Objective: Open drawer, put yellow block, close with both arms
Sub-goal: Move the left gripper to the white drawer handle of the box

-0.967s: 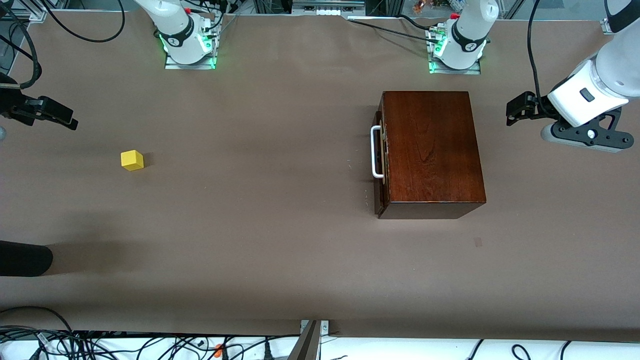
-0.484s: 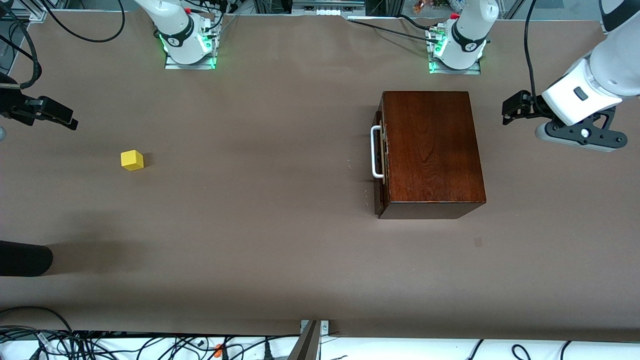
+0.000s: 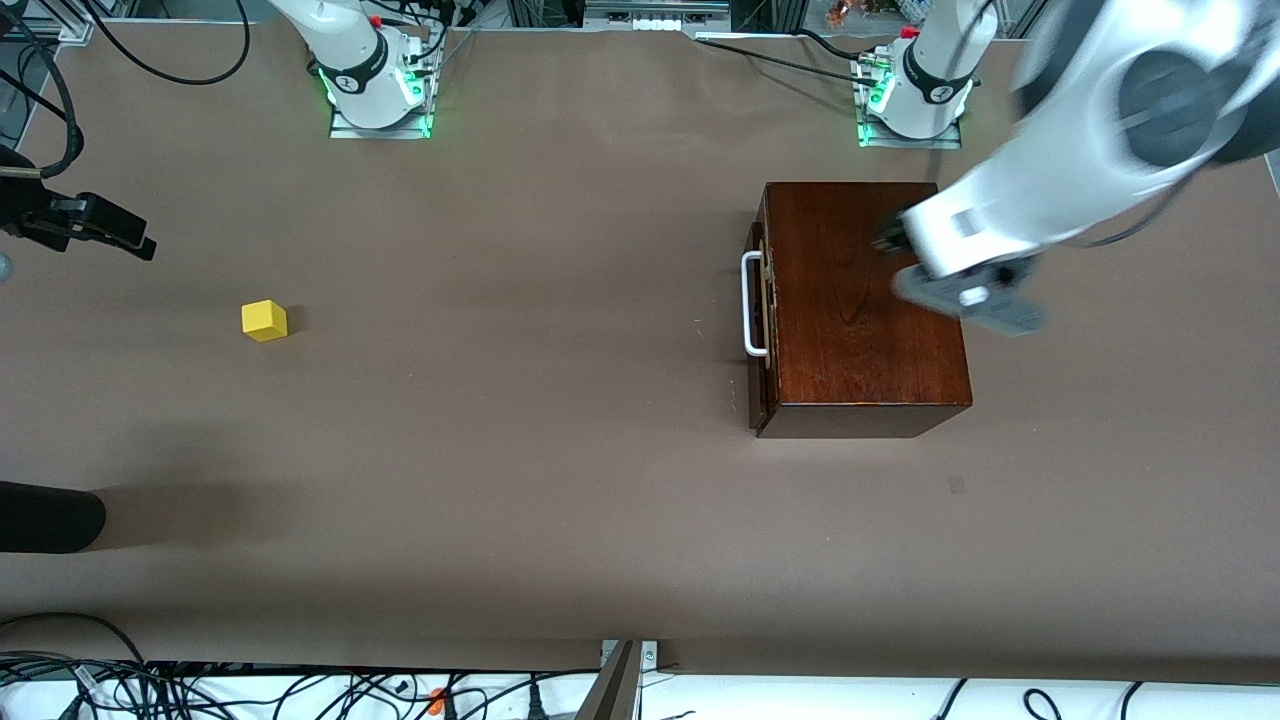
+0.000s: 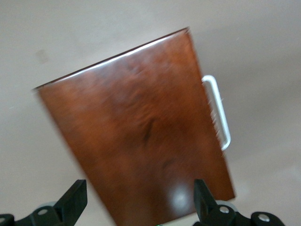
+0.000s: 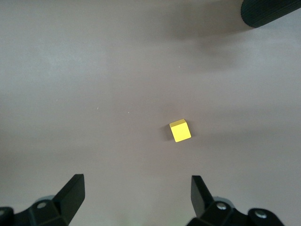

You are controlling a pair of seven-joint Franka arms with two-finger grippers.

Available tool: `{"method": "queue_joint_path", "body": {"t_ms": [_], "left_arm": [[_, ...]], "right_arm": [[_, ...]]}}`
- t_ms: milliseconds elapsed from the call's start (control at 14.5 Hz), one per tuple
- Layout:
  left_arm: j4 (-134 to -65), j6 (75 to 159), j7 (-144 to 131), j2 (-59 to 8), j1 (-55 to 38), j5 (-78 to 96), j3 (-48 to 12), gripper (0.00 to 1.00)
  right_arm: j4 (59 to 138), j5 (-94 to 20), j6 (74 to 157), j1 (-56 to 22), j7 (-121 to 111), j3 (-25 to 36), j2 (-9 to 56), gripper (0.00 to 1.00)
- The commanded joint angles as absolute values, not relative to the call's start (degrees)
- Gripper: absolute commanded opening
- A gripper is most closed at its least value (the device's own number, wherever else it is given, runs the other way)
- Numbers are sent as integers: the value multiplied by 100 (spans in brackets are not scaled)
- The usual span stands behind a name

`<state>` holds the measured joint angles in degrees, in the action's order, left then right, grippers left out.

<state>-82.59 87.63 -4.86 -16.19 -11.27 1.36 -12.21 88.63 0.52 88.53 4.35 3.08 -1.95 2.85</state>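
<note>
The dark reddish-brown wooden box (image 3: 860, 300) stands toward the left arm's end of the table. Its drawer (image 3: 762, 330) is closed, and the white handle (image 3: 752, 305) faces the right arm's end. My left gripper (image 3: 890, 238) is open and empty, up over the box top. The left wrist view shows the box (image 4: 141, 141) and handle (image 4: 217, 113) below the open left gripper (image 4: 139, 207). The yellow block (image 3: 264, 321) lies on the table near the right arm's end. My right gripper (image 3: 140, 243) hangs open above the table beside it. The block (image 5: 180, 131) shows ahead of the open right gripper (image 5: 136, 197).
A black rounded object (image 3: 45, 517) lies at the table's edge at the right arm's end, nearer the front camera than the block; it also shows in the right wrist view (image 5: 268, 12). Cables hang along the table's front edge (image 3: 300, 690).
My left arm has swung quickly from beside the box at the table's end to over the box top. The right arm, the block and the drawer have not moved.
</note>
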Motion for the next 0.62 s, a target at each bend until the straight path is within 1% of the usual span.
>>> {"method": "queue_joint_path", "body": {"t_ms": [0,207,414,553], "left_arm": [[-8051,9287,-1621,-2152,-1685,202,-1204,100],[-8068,9965,-2599,-2521,-2249,150,-1187,100],[-8086,10291,-3137,-2916,-2758,36,-1143,100],[-8139,10318,-3286,-3023,-3058,-839,-1169,100]], "right_arm": [[8859,62,8877,475,281,-229,264,100],[8859,79,8877,475,290,-229,264,100],[8842,88,8877,483,290,-229,264,100],[8772,88,8877,483,290,-220,272,100]]}}
